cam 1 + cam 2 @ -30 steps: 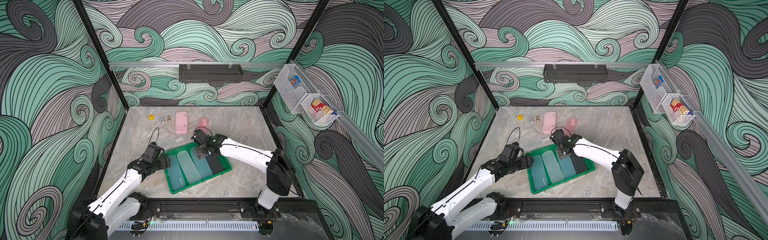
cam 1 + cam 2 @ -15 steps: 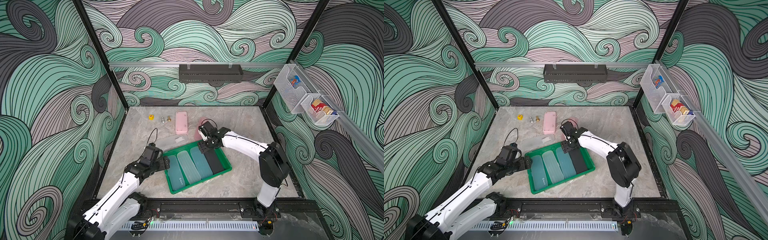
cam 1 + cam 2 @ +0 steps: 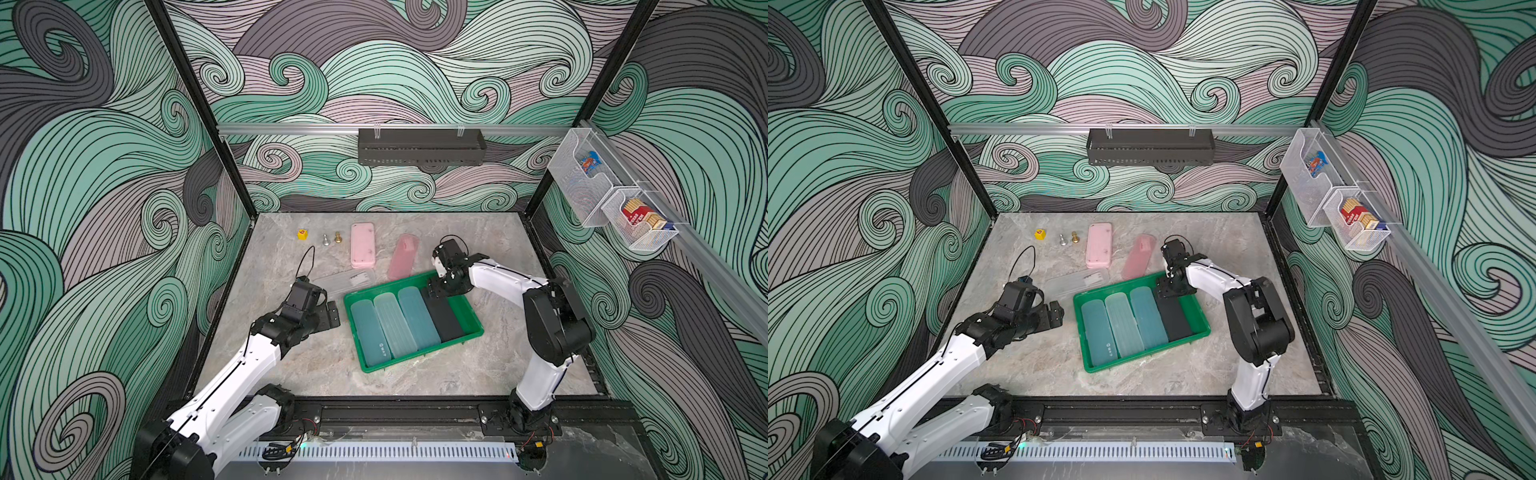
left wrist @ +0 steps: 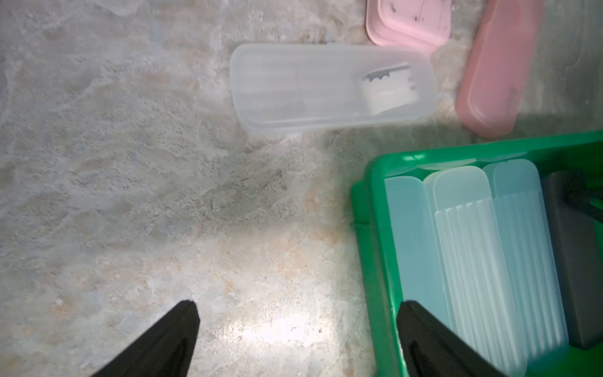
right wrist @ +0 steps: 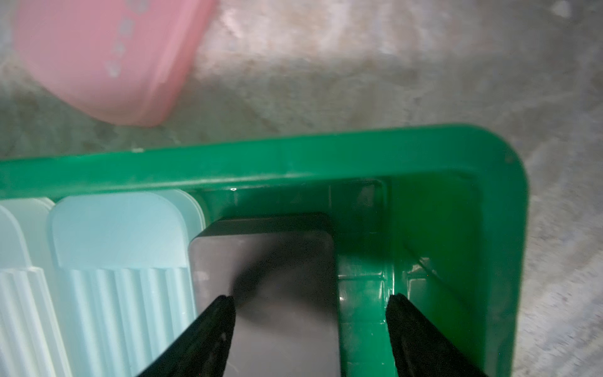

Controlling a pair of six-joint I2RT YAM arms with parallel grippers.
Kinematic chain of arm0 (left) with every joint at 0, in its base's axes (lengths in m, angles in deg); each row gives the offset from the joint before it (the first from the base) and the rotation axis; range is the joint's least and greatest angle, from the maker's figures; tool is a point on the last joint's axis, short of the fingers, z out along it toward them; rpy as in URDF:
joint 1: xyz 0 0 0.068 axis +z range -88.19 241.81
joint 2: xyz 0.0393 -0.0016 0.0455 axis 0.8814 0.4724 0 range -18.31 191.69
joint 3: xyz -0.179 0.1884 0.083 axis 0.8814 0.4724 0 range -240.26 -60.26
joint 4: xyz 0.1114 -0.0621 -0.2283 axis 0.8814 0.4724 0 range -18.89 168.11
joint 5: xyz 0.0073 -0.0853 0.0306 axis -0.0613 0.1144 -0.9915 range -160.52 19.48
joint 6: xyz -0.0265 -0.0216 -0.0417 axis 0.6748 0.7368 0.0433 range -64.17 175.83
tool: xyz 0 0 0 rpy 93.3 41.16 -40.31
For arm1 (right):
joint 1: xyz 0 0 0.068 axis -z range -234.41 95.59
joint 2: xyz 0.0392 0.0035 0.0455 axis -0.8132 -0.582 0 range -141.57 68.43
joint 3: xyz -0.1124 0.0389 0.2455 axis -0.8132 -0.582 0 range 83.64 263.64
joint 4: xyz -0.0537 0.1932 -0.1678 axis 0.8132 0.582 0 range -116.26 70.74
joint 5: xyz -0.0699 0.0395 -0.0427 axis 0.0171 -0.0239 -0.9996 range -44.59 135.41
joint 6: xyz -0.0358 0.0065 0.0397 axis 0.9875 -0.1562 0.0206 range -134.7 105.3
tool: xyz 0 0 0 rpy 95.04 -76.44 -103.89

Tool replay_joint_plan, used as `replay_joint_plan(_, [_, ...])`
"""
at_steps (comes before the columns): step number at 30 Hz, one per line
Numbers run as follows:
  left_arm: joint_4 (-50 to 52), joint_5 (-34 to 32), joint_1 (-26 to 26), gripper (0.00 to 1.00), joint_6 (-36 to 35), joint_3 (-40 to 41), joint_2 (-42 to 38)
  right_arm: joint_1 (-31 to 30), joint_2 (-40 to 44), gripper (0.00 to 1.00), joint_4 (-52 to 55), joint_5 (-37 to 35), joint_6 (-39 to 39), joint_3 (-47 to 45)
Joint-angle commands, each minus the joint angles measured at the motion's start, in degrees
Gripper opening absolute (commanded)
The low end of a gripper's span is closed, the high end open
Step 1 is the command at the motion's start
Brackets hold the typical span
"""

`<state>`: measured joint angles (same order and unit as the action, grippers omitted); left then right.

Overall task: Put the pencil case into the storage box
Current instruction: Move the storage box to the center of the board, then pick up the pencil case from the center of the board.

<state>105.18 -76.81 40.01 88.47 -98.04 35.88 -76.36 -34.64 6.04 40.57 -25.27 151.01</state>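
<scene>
Storage box (image 3: pixel 415 355) sits mid-table, skewed to the table (image 3: pixel 291 365) edges. It holds four pencil cases side by side: three teal translucent cases (image 3: pixel 395 324) and one black case (image 3: pixel 442 316) on the right-arm side. Three cases remain on the table beyond the box's far rim: a clear case (image 3: pixel 345 279), a light pink case (image 3: pixel 363 245) and a rose translucent case (image 3: pixel 403 257). The left gripper (image 3: pixel 333 314) has its jaws wide apart and empty, low beside the box's left wall. The right gripper (image 5: pixel 310 298) has its jaws parted and holds nothing, over the far end of the black case. Judged next: the clear case, just off the box's far left corner, ahead of the left jaws, nearer that arm. Its long axis runs parallel to the line between the fingertips, so a wrist turn appears needed. Also present: one yellow die (image 3: pixel 303 234), one silver piece (image 3: pixel 325 240), one brass piece (image 3: pixel 338 237).
</scene>
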Motion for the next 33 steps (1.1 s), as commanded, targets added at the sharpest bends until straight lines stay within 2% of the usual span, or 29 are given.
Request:
replay_joint_plan(1, [0.7, -2.2, 0.4, 0.99, -0.8, -4.8, 2.7, 4.5, 3.2, 0.70, 0.6, -4.1, 2.9, -1.6])
replay_joint_plan(4, [-0.2, -2.3, 0.4, 0.99, -1.3, -8.5, 6.6, 8.1, 3.7, 0.70, 1.8, -8.2, 4.1, -1.1])
replay_joint_plan(11, [-3.4, -1.1, 0.4, 0.99, -2.9, -15.4, 17.0, 15.3, 0.3, 0.70, 5.4, -12.2, 4.4, 4.5])
replay_joint_plan(17, [-6.4, 0.7, 0.4, 0.99, -4.3, -25.5, 31.1, 15.6, 5.6, 0.70, 6.7, -8.1, 4.2, 5.7])
replay_joint_plan(20, [-5.6, 1.3, 0.4, 0.99, -6.0, -34.3, 40.0, 15.6, 11.2, 0.72, 6.9, -4.7, 3.2, 4.2])
replay_joint_plan(24, [-3.2, -0.4, 0.4, 0.99, -9.3, -50.0, 54.1, 15.4, 17.4, 0.80, 6.9, 3.8, 1.4, 0.7])
replay_joint_plan(30, [12.4, -2.6, 0.4, 0.99, -11.4, -79.3, 75.8, 13.4, 21.7, 0.89, 6.8, 5.5, 1.2, -4.3])
replay_joint_plan(33, [15.6, -3.1, 0.4, 0.99, -11.9, -87.5, 82.4, 12.6, 22.0, 0.91, 6.1, 6.7, 1.2, -5.4])
